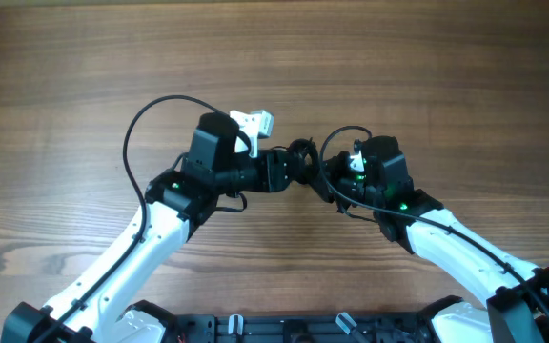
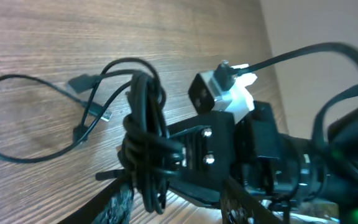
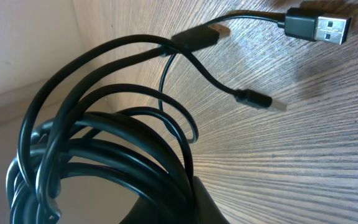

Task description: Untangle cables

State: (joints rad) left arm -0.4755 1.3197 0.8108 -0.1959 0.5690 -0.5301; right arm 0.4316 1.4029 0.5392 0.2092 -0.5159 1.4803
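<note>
Item: cables [image 1: 300, 152], one dark coil, pinched in the right pincer [image 2: 169, 152], which was pressed together on it; plug ends [image 3: 319, 26] trailed ahead on the table [image 1: 65, 76]. Left pincer [image 1: 284, 170] stood spread astride the coil. Step judged: handing the coil from right pincer to left. Next, probably: left pincer shuts on the coil, right lets go.

Robot arms: two, left arm [image 1: 151, 238] and right arm [image 1: 456, 243]. Cable bundle [image 1: 301, 154]: one bunch; number of separate cords inside cannot be told. Plug ends in right wrist view: three, namely wide flat USB plug [image 3: 319, 26], slim plug [image 3: 257, 99], third plug [image 3: 197, 36]. Wooden table [image 1: 274, 57]: one.
</note>
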